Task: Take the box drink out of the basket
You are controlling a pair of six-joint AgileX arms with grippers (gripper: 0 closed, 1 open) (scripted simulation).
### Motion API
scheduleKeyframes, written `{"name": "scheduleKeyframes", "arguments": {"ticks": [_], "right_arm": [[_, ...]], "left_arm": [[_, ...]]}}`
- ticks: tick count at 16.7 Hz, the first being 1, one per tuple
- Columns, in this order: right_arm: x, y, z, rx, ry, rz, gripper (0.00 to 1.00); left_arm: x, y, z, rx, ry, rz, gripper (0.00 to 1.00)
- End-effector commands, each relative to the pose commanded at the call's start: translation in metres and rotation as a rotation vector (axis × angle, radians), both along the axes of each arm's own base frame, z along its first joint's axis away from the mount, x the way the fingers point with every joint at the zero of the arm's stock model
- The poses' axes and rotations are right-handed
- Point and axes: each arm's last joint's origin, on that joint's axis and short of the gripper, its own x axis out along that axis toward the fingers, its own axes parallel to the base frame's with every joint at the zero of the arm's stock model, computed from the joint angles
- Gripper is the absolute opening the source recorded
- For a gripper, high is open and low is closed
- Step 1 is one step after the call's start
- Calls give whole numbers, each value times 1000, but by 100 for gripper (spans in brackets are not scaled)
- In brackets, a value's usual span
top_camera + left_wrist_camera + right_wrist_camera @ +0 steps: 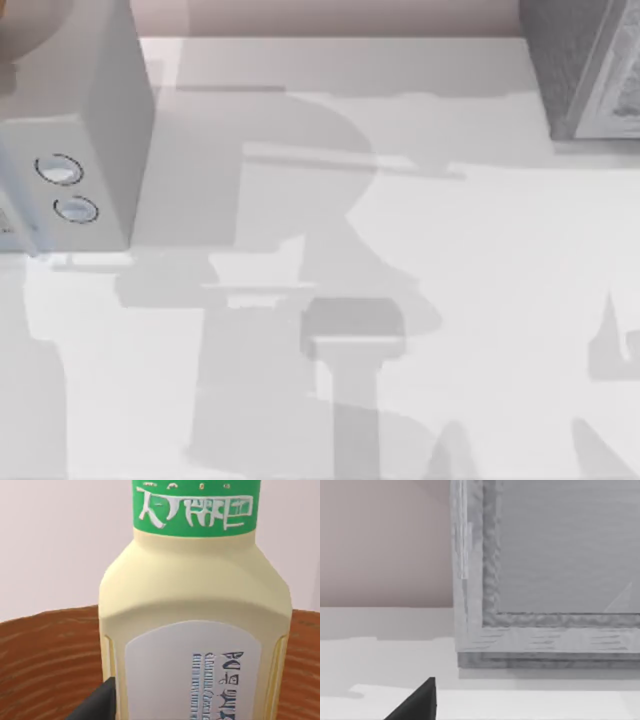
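The pale-yellow box drink (195, 630) (green-and-white neck label) stands upright within the brown woven basket (45, 655).

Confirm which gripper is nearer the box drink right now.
Left. The left gripper's finger sits right beside the box drink, over the basket. The right gripper's finger faces a grey box on the white table.

Smooth matt plastic box drink (200, 605); rough woven basket (45, 655).
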Motion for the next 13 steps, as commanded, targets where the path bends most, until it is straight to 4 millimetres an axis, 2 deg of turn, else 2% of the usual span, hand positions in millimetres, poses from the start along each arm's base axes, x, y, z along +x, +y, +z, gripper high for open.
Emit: {"name": "scheduleKeyframes", "arguments": {"ticks": [4, 8, 10, 13], "right_arm": [[0, 0, 0, 0, 0, 0, 100], [0, 0, 0, 0, 0, 0, 100], [0, 0, 0, 0, 0, 0, 100], [0, 0, 0, 0, 0, 0, 100]], "left_arm": [[24, 16, -7, -2, 3, 4, 100], [25, 17, -7, -2, 3, 4, 100], [24, 15, -1, 6, -14, 3, 100], [35, 16, -6, -3, 4, 4, 100]]}}
